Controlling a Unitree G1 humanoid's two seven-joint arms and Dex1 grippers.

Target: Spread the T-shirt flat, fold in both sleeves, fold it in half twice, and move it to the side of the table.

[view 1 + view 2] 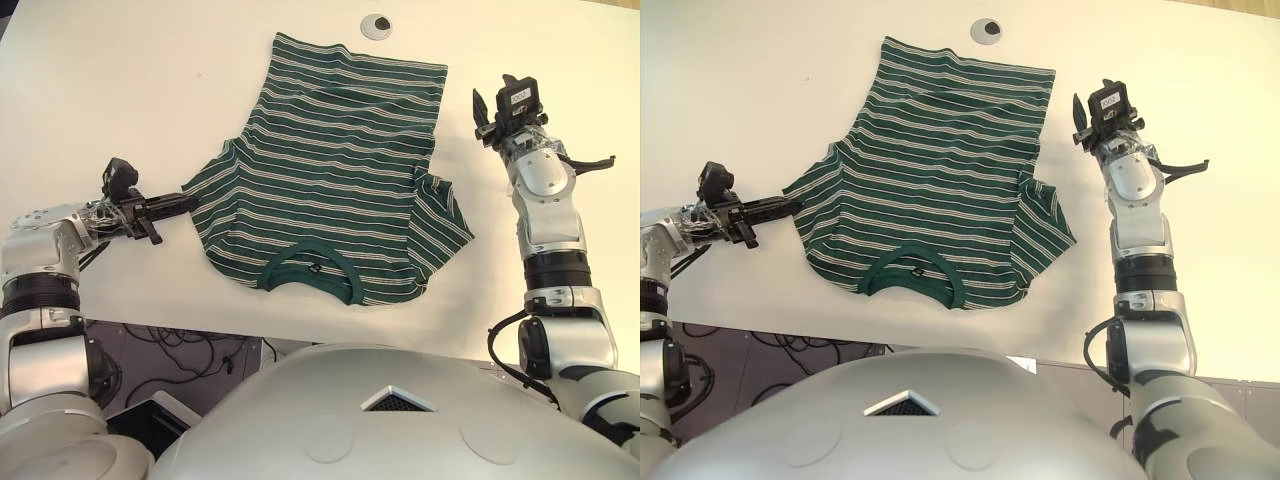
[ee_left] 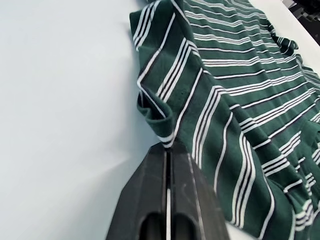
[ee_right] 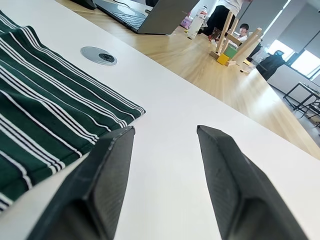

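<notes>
Bright, even overhead light washes the white tabletop almost to glare. The shirt casts only faint, soft shadows. Daylight glows through distant windows.

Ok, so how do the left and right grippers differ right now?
The left gripper is shut, its tip pinching the sleeve edge of the T-shirt; the right gripper is open and holds nothing. The left gripper points sideways into the shirt; the right gripper points away from the robot, off the shirt's other side, over bare table. Both sit beside the shirt, one on each side.
</notes>
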